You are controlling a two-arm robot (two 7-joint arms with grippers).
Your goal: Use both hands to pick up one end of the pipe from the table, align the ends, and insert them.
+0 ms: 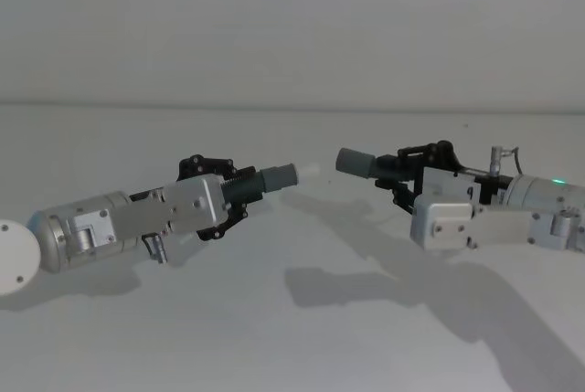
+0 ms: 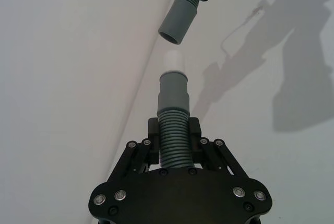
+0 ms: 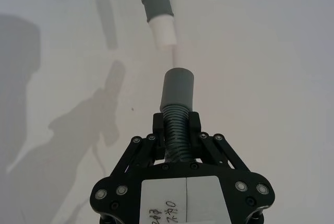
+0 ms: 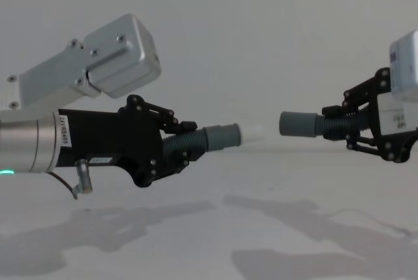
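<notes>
Both pipe pieces hang in the air above the white table (image 1: 292, 337). My left gripper (image 1: 239, 187) is shut on the ribbed body of one piece (image 2: 173, 140), whose grey cuff (image 4: 222, 136) ends in a white tip (image 4: 255, 133). My right gripper (image 1: 402, 169) is shut on the ribbed body of the other piece (image 3: 175, 130), whose open grey cuff (image 1: 353, 162) points at the white tip. The two ends face each other across a short gap, nearly in line. In the left wrist view the far cuff (image 2: 177, 21) sits slightly off the axis of my own piece.
The arms' shadows (image 1: 384, 287) fall on the table below. A white round disc (image 1: 16, 269) shows at the left edge of the head view. A plain wall stands behind the table's far edge (image 1: 292, 107).
</notes>
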